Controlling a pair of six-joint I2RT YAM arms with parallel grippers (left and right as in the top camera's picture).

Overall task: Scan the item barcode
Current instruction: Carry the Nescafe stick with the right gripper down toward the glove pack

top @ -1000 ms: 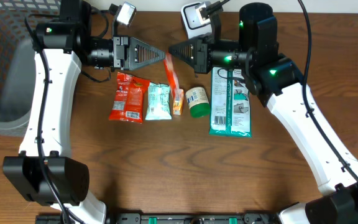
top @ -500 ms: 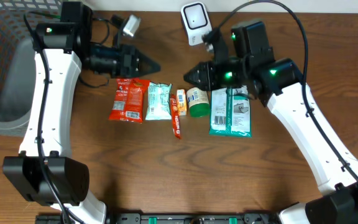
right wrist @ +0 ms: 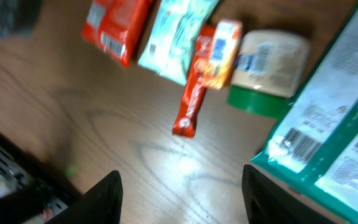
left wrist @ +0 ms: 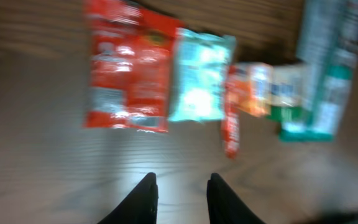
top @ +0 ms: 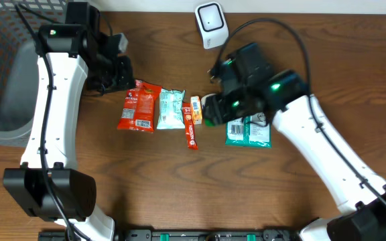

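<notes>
The white barcode scanner (top: 210,23) stands at the back of the table. An orange-red stick packet (top: 191,131) lies flat in a row of items, below a small orange packet (top: 196,108). My left gripper (left wrist: 180,186) is open by a narrow gap with nothing in it, and it hovers at the back left of the red packet (left wrist: 129,81). My right gripper (right wrist: 182,186) is partly open and empty, low over the table. The stick packet (right wrist: 194,99) and a green-lidded jar (right wrist: 269,65) lie just ahead of it.
A red packet (top: 139,106) and a pale teal packet (top: 171,108) lie left of the stick. A large teal pack (top: 250,131), its barcode (right wrist: 297,146) facing up, lies at the right. A grey mesh basket (top: 5,80) sits at the far left.
The stick packet was held up between both grippers near the scanner and now lies on the table. Both grippers have opened. The left drew back to the left and the right dropped over the jar.
</notes>
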